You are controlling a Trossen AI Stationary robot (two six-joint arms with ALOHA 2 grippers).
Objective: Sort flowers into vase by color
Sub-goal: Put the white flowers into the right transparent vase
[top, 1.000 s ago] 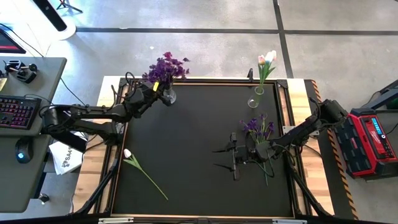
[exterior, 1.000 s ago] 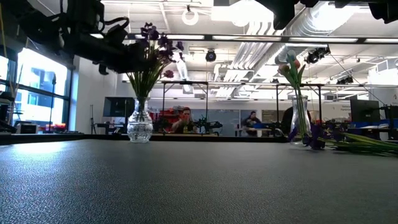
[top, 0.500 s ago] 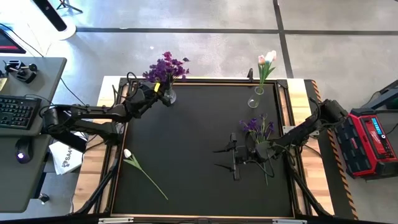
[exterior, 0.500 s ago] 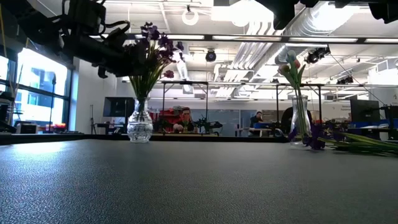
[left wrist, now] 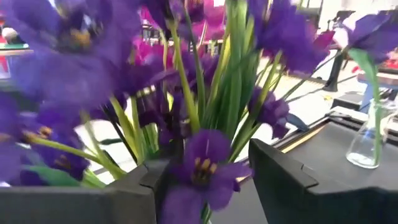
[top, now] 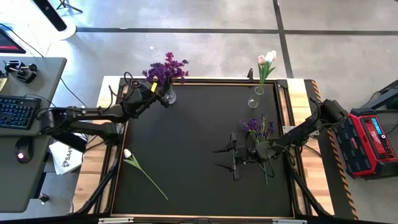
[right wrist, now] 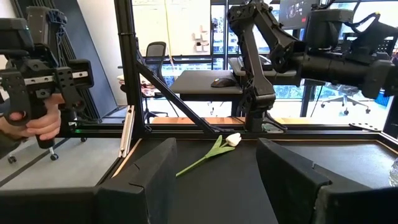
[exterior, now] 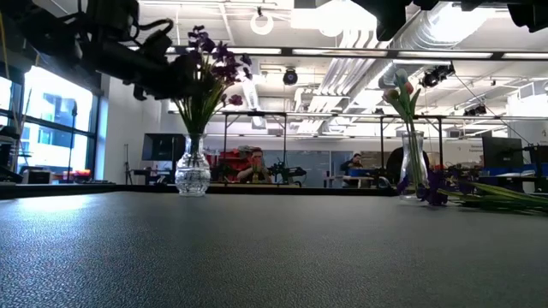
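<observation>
The left gripper (top: pixel 151 91), fingers spread around purple-bloomed green-stemmed flowers (top: pixel 165 67), hovers at the clear glass vase (top: pixel 168 96) holding them, while the right gripper (top: pixel 235 155) waits open mid-table.
</observation>
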